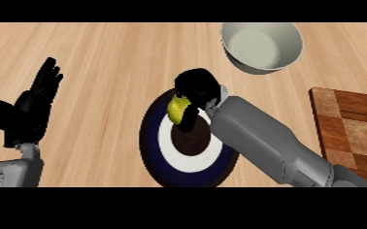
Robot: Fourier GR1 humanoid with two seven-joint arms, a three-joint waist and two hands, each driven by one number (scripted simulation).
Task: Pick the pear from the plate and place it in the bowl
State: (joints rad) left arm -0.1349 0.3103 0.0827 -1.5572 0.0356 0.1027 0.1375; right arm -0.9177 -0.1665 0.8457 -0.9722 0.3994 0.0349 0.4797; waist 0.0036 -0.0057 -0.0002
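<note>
Right hand (199, 88): it is over the far part of the plate, with the fingers curled around the pear; the grey forearm comes in from the lower right and crosses the plate's right side.
Pear (177, 107): yellow-green, held in the right hand; only its left side shows beside the black fingers. It is above the plate's upper part; if it touches the plate or not, I cannot tell.
Plate (156, 140): round, with a dark blue rim, a white ring and a dark centre; it lies in the middle of the counter, partly covered by the forearm.
Bowl (262, 46): white, it stands up and to the right of the hand, apart from the plate.
Cutting board (344, 121): brown wood in squares, at the right edge.
Left hand (32, 107): at the left edge, resting, with straight fingers pointing up, holding nothing.
Counter (100, 53): light wood.
</note>
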